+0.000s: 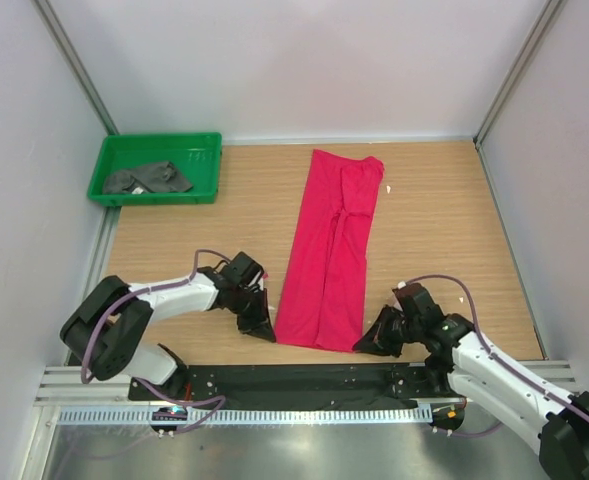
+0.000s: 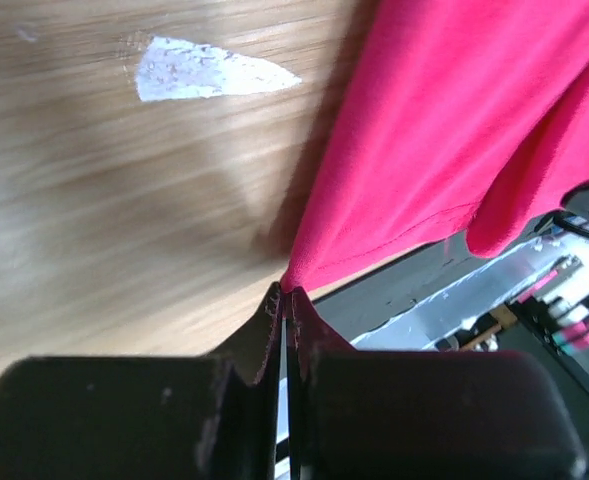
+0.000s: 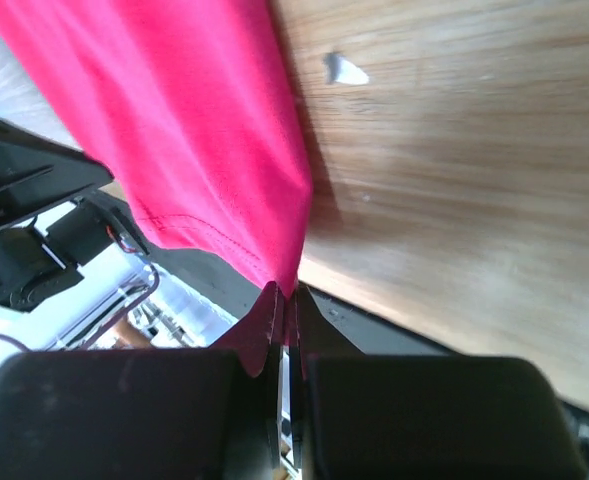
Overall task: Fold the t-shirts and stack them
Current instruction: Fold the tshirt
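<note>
The table (image 1: 444, 230) bears the crimson t-shirt (image 1: 332, 250), a long narrow strip. Both arms stretch low toward its near hem. Far left of it, a green tray (image 1: 157, 143) holds the crumpled grey t-shirt (image 1: 146, 180). The left gripper (image 1: 269, 332) pinches its near-left corner, and the right gripper (image 1: 364, 345) its near-right.

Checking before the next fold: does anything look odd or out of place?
A small white fleck on the table beside the red shirt; scrap or chipped surface, I cannot tell. Otherwise nothing.
</note>
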